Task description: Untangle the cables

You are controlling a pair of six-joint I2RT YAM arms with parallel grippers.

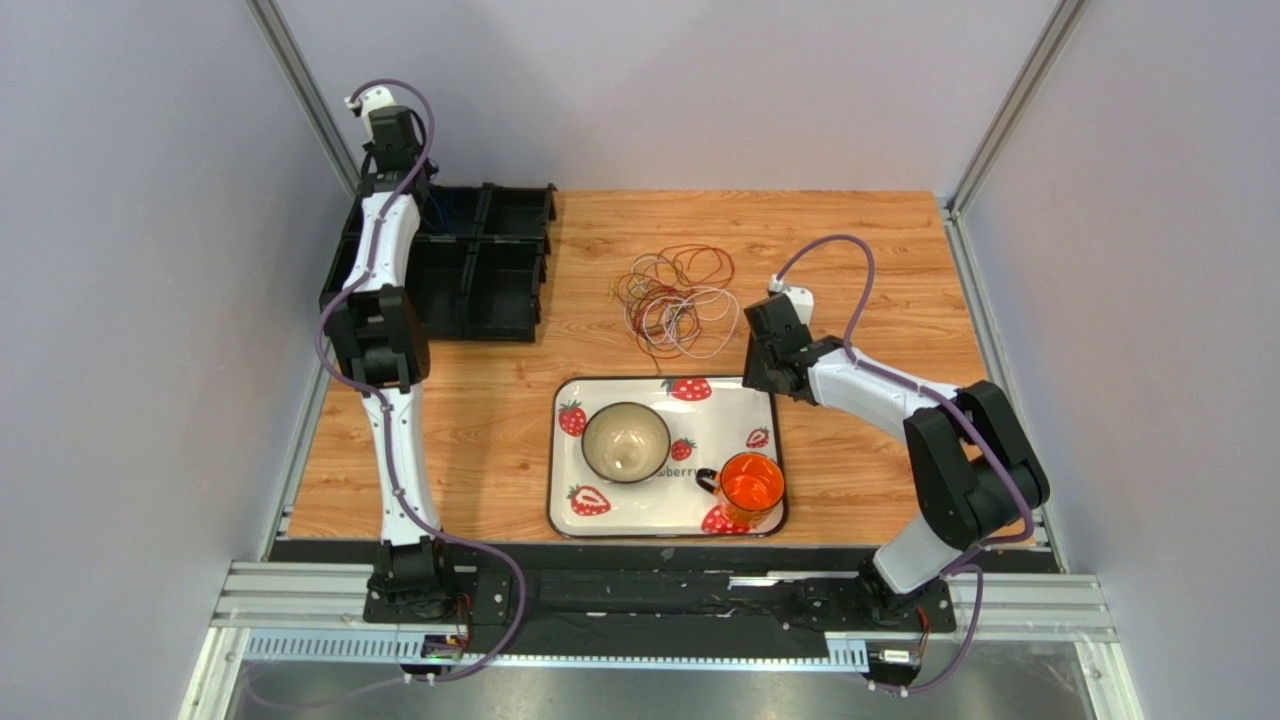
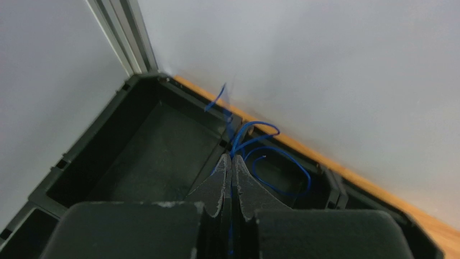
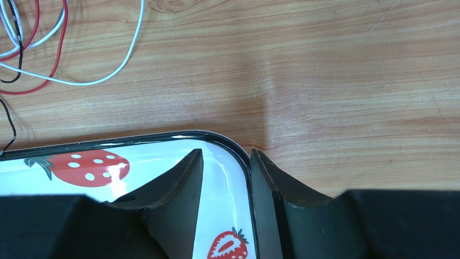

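Progress early: left end effector (image 2: 231, 162) clamped on 1 blue cable (image 2: 259, 123), over the black bin (image 2: 151, 145) at the far-left corner. Other cables (image 1: 679, 293) lie tangled on the counter (image 1: 872, 255). Right end effector (image 3: 225, 162) has its jaws apart, astride the tray (image 3: 162, 137) rim, holding nothing.

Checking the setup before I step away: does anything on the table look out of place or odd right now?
Yes. The right gripper sits astride the far right corner of the strawberry tray, jaws apart with the rim between them, not at the cables. A blue cable, pinched by the left gripper, straggles across a black bin divider.
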